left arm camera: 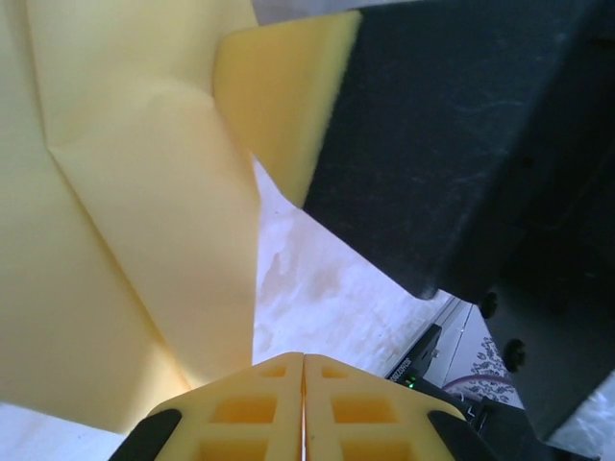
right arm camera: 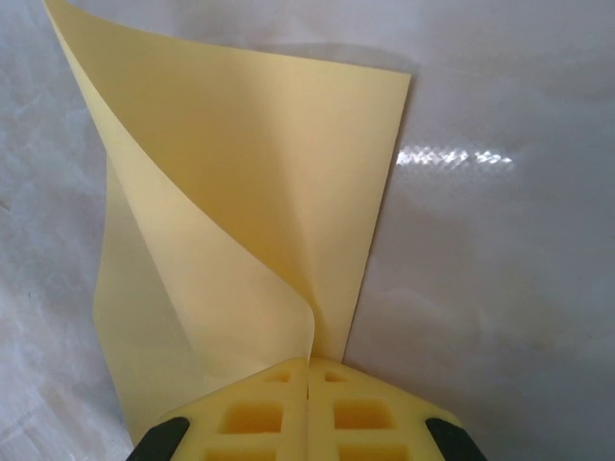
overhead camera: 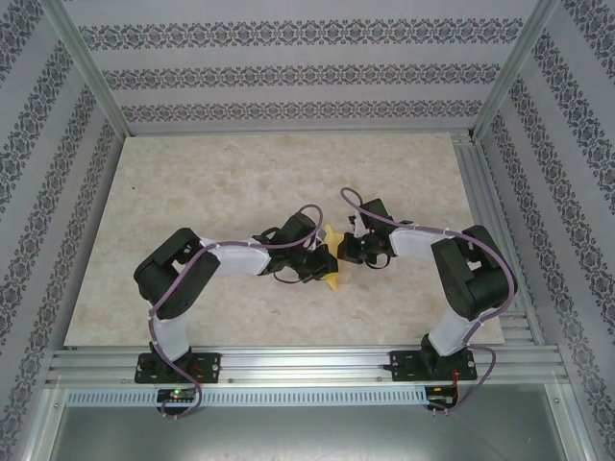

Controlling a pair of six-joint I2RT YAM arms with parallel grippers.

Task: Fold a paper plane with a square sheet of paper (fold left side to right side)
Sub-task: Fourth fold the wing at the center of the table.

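Note:
The square sheet of paper (overhead camera: 332,279) is yellow-orange and partly lifted off the table, between the two arms at mid-table. In the right wrist view the sheet (right arm camera: 240,182) curls up from the table and its near edge runs into the seam of my right gripper (right arm camera: 308,360), which is shut on it. My right gripper (overhead camera: 343,252) sits just right of the paper. My left gripper (overhead camera: 322,266) sits at its left. In the left wrist view the jaws of the left gripper (left arm camera: 304,357) are pressed together; the creased sheet (left arm camera: 144,240) passes beside and behind the left finger, and no paper shows in the seam.
The beige marbled table (overhead camera: 240,182) has open room on all sides of the paper. Aluminium frame rails (overhead camera: 490,250) border the right and near edges. The right gripper's yellow pad and black finger (left arm camera: 461,144) hang close above in the left wrist view.

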